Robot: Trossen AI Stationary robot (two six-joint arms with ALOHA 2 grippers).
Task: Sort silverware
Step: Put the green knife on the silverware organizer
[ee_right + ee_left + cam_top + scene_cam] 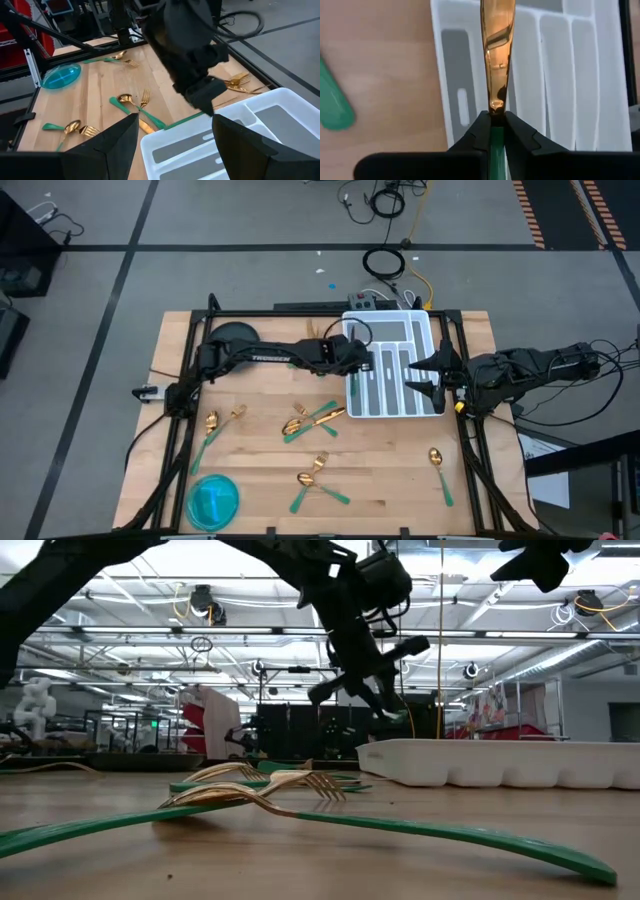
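While the left gripper [492, 125] hung over the white tray [425, 330], its fingers pinched the green handle of a gold knife [496, 55] — probably a knife, the head seen edge-on — blade aimed along a slot, apparently so it would drop in lengthwise. Right gripper [425, 373] waited spread wide at the tray's edge. Remaining silverware [312, 420] lay scattered on the table [400, 470] — unsorted.
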